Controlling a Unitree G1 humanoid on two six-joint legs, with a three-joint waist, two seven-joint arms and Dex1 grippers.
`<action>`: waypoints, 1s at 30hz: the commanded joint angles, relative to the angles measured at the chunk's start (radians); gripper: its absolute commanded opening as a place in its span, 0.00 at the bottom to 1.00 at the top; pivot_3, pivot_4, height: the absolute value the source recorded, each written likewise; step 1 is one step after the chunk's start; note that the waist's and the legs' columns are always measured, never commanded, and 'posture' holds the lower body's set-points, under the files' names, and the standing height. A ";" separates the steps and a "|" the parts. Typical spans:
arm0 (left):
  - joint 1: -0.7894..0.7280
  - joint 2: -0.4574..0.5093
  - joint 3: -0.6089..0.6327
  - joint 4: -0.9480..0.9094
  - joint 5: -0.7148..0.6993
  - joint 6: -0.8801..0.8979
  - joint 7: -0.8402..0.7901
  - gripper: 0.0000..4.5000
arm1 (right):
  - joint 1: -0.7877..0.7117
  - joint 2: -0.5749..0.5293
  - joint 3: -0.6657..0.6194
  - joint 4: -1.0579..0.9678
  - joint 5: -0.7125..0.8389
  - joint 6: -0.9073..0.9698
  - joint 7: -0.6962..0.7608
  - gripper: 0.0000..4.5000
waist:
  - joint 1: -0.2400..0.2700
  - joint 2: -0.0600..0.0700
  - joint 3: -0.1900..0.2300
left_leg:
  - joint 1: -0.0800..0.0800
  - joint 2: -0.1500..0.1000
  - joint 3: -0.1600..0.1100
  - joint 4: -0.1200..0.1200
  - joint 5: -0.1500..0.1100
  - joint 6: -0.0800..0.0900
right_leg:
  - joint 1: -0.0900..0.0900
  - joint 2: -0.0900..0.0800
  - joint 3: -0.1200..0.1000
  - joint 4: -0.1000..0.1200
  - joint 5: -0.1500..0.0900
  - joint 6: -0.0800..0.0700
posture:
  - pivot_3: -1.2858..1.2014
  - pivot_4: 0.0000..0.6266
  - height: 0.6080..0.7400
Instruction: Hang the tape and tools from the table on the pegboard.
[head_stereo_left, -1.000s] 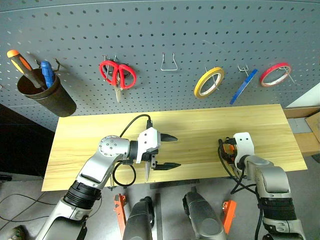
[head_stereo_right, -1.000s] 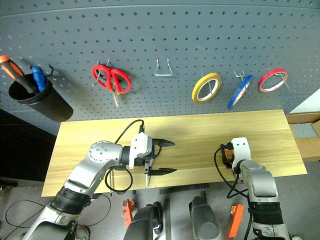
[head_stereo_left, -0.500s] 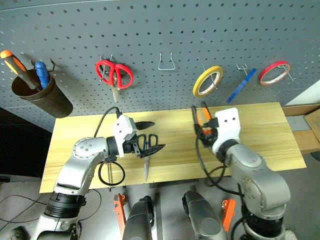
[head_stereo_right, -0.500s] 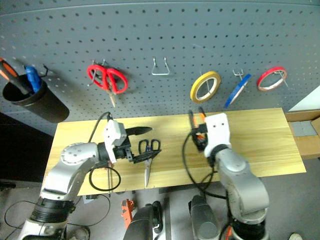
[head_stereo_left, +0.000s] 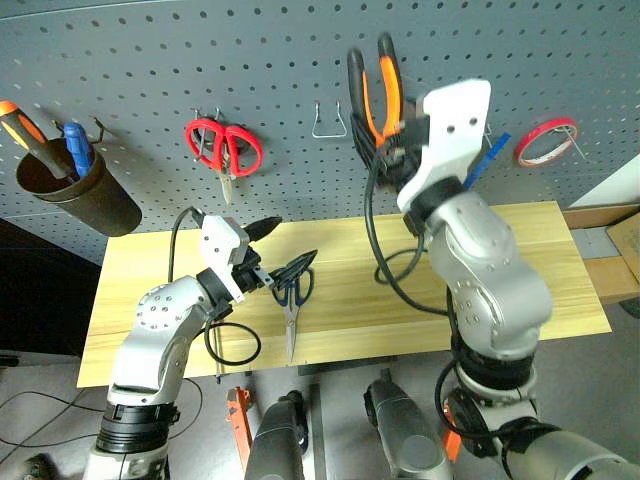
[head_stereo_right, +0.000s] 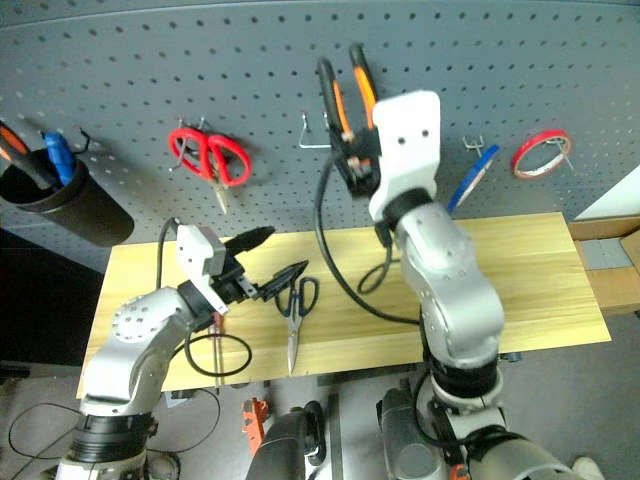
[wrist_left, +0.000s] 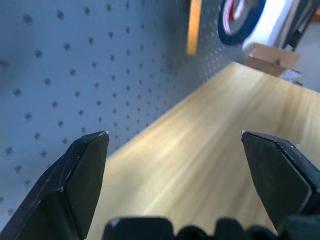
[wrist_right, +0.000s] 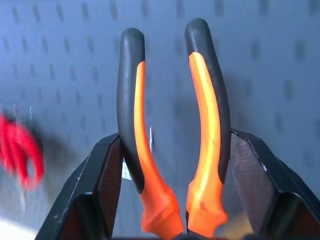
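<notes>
Orange-and-black pliers (head_stereo_left: 378, 85) are up in front of the pegboard (head_stereo_left: 150, 60), handles pointing upward, pinched near the joint by the right gripper (wrist_right: 172, 175), whose jaws are part-closed around them. The empty wire hook (head_stereo_left: 329, 122) sits just beside the handles, and that's the danger: the handles are only slightly spread, so if the approach is off line the hook could slide past outside them, or push the tool round in the jaws and send it down to the counter (head_stereo_left: 540, 250). The right arm is raised high, wrist tipped up toward the board, and it hides the yellow tape ring; the thin blue tape (head_stereo_left: 487, 160) hangs just beyond the gripper, so a wide swing could knock it off its peg.

Down low, the left gripper (head_stereo_left: 272, 258) is wide open and empty, arm bent and hovering above the counter, pointing across it. The dark-handled scissors (head_stereo_left: 291, 300) lie flat right below those fingertips, waiting. The red scissors (head_stereo_left: 223, 152) are hung at left.
</notes>
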 joint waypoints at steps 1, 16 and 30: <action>-0.012 -0.011 0.033 -0.037 -0.050 -0.018 -0.001 1.00 | -0.082 0.034 -0.002 0.072 -0.001 -0.139 -0.008 0.59 | -0.006 0.000 0.000 | 0.000 0.000 0.000 0.000 0.000 0.000 | 0.000 0.000 0.000 0.000 0.000 0.000 | 0.41 0.55 1.00; -0.018 -0.013 0.034 -0.043 -0.055 -0.030 0.024 1.00 | -0.218 0.130 -0.027 0.393 -0.007 -0.449 -0.062 0.59 | -0.018 0.000 0.000 | 0.000 0.000 0.001 0.001 0.000 0.000 | -0.001 0.000 -0.003 0.003 0.000 0.000 | 0.42 0.53 1.00; -0.032 -0.011 0.053 -0.036 -0.039 -0.059 0.064 1.00 | -0.215 0.103 -0.023 0.643 -0.012 -0.665 -0.022 0.59 | -0.007 -0.008 -0.005 | 0.005 0.000 0.002 0.002 0.008 -0.003 | 0.000 -0.001 -0.003 0.007 0.000 0.000 | 0.45 0.48 1.00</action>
